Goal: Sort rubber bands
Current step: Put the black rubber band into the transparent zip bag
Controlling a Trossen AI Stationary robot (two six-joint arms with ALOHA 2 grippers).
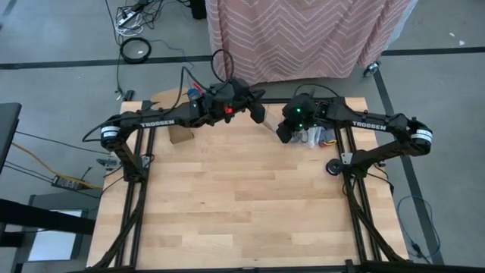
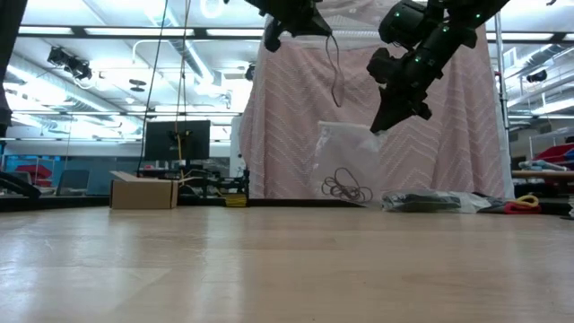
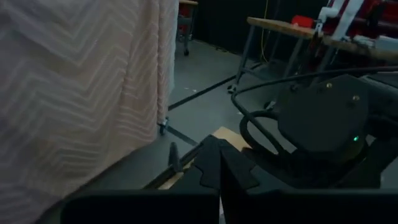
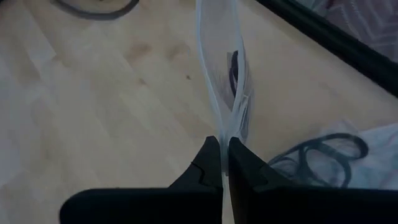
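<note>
on the table (image 1: 250, 205) our right gripper (image 4: 224, 149), jaws shut on a clear bag (image 4: 219, 81), lifts it at the far edge; our left gripper (image 3: 217, 171) waits raised nearby, jaws seemingly closed on a dark rubber band. the black rubber bands (image 2: 348, 190) hanging inside look light and floppy, so we should pinch one strand.

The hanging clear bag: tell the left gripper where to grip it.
Likely the top edge beside the right gripper, coming from the side. The bag hangs by that edge from the right gripper's shut fingers, black bands sagging at its bottom. The left gripper waits high, nearby.
</note>
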